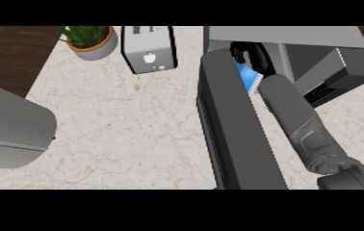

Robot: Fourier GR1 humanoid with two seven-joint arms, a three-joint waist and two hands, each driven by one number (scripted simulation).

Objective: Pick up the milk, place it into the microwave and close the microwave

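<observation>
Right hand point(249, 57) curls round the milk point(248, 77), just inside the microwave point(313, 47) past its open door point(231, 124). Set it fully clear before you let go. Left hand unseen.

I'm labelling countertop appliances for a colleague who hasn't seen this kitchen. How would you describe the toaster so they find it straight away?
Start at the open microwave door, the long dark slab running down the marble counter. Look left across the bare stone to the counter's far edge: the toaster stands there, just right of the potted plant. It is the only boxy silver thing, with slots on top.
</observation>
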